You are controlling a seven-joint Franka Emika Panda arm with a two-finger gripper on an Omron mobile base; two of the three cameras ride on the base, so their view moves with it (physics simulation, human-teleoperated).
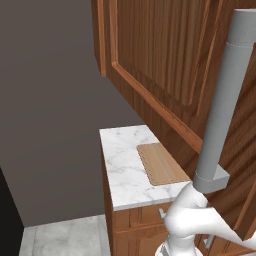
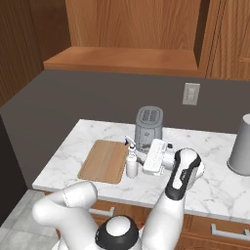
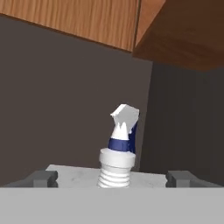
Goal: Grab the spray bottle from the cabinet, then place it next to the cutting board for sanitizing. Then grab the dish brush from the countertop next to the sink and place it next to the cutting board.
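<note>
Gripper [image 3: 112,178] sits w/ tips wide apart either side of the spray bottle [image 2: 131,165], which we see upright on the countertop [image 2: 215,185] just right of the cutting board [image 2: 104,160]; risk, we reckon: pulling back could knock it over.

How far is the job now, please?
Done: the spray bottle stands on the countertop beside the cutting board. In hand: nothing; the gripper is open, one finger on each side of the bottle. Left: the dish brush.
</note>
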